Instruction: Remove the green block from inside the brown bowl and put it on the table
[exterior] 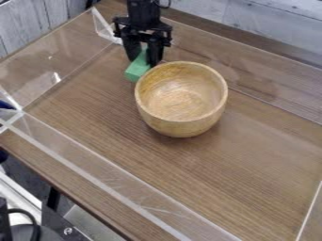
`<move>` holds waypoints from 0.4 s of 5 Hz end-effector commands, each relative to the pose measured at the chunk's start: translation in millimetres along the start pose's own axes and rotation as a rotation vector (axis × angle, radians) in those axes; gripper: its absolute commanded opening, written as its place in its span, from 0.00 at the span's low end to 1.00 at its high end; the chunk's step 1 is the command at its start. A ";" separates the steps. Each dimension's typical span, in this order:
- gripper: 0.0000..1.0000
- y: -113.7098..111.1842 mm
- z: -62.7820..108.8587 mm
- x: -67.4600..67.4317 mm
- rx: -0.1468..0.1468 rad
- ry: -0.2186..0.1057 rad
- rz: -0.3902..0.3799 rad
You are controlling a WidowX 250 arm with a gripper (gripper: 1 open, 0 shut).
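Here, one gripper's (142, 58) fingers clasp one green block (136, 66) beside one brown bowl (183, 98).

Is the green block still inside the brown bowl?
No, the green block is outside the brown bowl, just past its far-left rim, between the fingers of the hand, and the bowl's inside is empty.

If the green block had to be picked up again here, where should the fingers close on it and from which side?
Across the green block's narrow width, near the middle, coming straight down. It is a slim bar beside the brown bowl, so a sideways approach risks hitting the rim. The gripper already comes from above.
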State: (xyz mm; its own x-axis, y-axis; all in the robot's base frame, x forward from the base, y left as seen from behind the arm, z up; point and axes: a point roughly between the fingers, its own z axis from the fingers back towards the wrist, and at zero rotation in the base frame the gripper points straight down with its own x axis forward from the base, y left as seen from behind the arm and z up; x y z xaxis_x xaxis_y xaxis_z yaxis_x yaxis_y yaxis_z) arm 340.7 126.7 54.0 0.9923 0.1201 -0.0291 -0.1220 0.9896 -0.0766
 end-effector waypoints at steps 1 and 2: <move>0.00 9.9 15.4 7.1 0.021 -0.054 0.007; 0.00 16.0 13.7 7.5 0.025 -0.053 0.018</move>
State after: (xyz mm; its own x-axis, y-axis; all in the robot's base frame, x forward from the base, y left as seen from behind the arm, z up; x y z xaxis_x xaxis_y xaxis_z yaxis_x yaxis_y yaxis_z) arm 336.6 138.0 47.3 0.9884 0.1454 -0.0431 -0.1482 0.9864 -0.0717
